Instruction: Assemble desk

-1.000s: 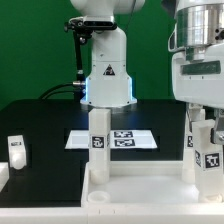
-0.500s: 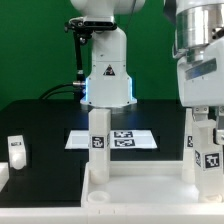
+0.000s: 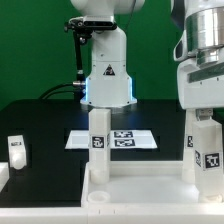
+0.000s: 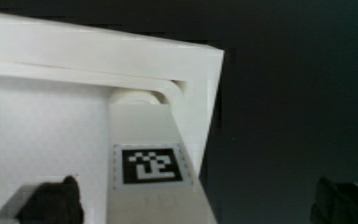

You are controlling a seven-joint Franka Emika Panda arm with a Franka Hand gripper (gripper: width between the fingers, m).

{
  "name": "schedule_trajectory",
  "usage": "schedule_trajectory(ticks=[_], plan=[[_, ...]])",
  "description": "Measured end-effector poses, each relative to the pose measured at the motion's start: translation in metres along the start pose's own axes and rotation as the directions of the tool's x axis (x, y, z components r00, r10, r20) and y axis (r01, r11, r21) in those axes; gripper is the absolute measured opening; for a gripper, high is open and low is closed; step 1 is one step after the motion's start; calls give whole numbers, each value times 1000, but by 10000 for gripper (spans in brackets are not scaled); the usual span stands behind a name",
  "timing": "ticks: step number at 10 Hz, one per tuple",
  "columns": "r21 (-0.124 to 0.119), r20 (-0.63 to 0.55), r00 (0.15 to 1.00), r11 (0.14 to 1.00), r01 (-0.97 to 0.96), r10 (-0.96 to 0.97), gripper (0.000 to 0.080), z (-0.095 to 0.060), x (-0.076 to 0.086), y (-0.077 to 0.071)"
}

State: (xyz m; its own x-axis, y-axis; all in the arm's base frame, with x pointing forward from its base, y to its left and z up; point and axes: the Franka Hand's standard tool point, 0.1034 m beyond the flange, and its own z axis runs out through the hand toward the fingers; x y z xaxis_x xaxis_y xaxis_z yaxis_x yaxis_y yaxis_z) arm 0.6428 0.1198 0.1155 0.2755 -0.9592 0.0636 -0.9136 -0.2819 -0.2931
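White plastic made up most of the scene. The largest white form was the robot base (image 3: pixel 105 65), standing behind the tabletop panel (image 3: pixel 140 192) at the back of the black table (image 3: pixel 45 125), with a green backdrop (image 3: pixel 30 40) beyond it.

The desk's tabletop panel lay flat along the near edge of the table, wide and pale. The marker board (image 3: pixel 125 139) lay flat on the black surface just behind the panel, between it and the robot base, showing two square tags.

Three short legs stood upright on the panel. The left leg (image 3: pixel 99 150) rose from the corner on the exterior view's left, and its tagged face covered part of the marker board behind it. The right leg (image 3: pixel 199 150) rose near the panel's end on the exterior view's right, with a tag (image 3: pixel 212 158) about halfway up its side.

The gripper (image 3: pixel 203 112) hung directly over the right leg, and that leg's top showed below its bulky white body.

In the wrist view the dark fingertips (image 4: pixel 51 203) stood wide apart on either side of the tagged leg with clear gaps, so the jaws were spread and gripped nothing.

A short white leg (image 3: pixel 15 150) with a small tag lay on the table, well apart from the panel towards the exterior view's left.
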Motion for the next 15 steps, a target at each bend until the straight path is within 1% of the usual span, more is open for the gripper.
schedule_trajectory(ticks=[1,2,3,4,6,8,9,10,11,12,13,15], plan=[[1,-2,992,992,126,-126,648,-1,3,0],[0,-4,958,958,287,-287,648,-2,13,3],[-1,-10,911,911,412,-412,648,-2,22,5],[-6,-11,846,846,533,-533,648,-2,28,8],[-15,-7,731,731,683,-683,648,0,21,8],[-20,-8,680,680,733,-733,648,0,25,8],[-26,-8,612,611,791,-791,648,0,25,8],[-16,41,576,576,817,-816,648,-3,23,10],[3,79,518,520,854,-852,648,-9,22,7],[18,72,492,494,869,-868,648,-15,14,-1],[17,67,419,421,907,-906,648,-14,15,1],[11,67,421,423,906,-904,648,-14,18,1]])
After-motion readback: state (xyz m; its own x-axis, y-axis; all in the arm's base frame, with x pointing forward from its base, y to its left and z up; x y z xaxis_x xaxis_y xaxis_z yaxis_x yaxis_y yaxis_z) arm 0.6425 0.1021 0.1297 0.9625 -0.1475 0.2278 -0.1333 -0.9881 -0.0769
